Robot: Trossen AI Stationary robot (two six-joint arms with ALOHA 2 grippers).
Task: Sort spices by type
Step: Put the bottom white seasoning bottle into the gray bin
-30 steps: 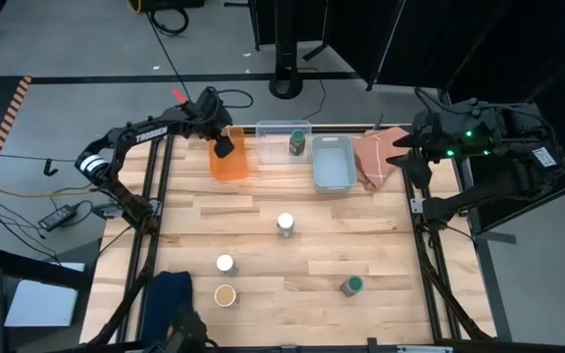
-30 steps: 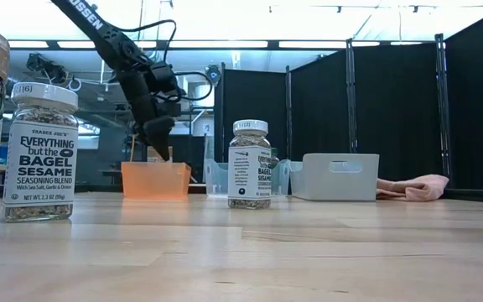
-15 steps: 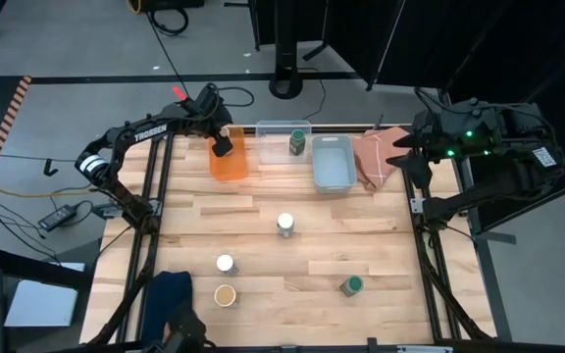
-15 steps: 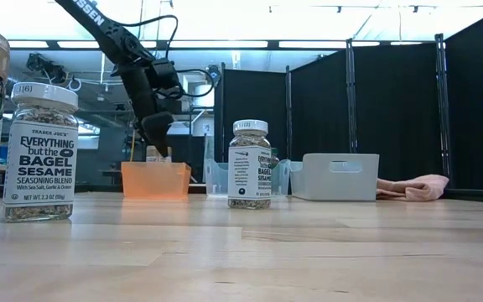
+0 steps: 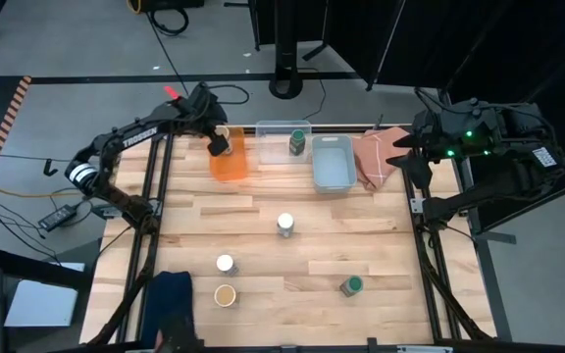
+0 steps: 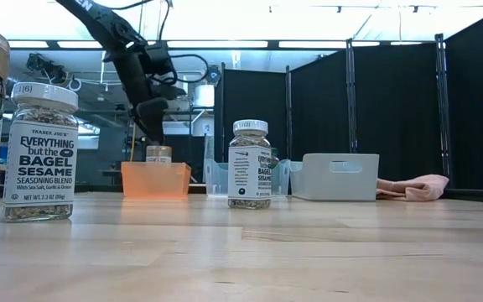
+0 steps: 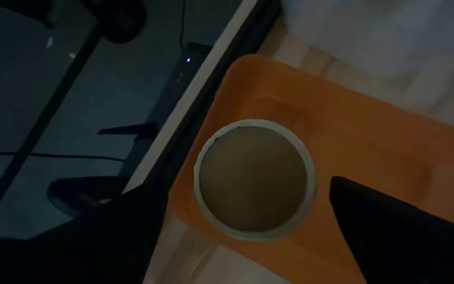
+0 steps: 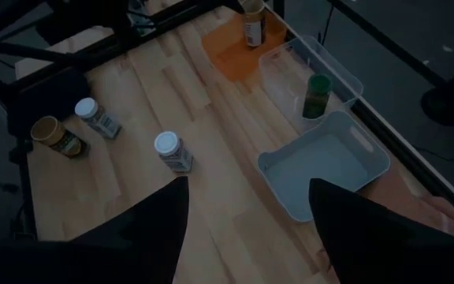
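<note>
The left gripper (image 5: 220, 143) hung spread above the tan jar (image 7: 253, 178) in the orange bin (image 5: 229, 162); rigid, probably light, best gripped across its sides.

Robotics lab or test cell, not a domestic space.
A butcher-block table (image 5: 292, 245) stands on a bare grey floor (image 5: 86, 49); black partition screens (image 6: 392, 117) enclose the area behind the table, strip ceiling lights (image 6: 309, 44) run above it, and loose cables (image 5: 27, 196) trail beside it.
</note>
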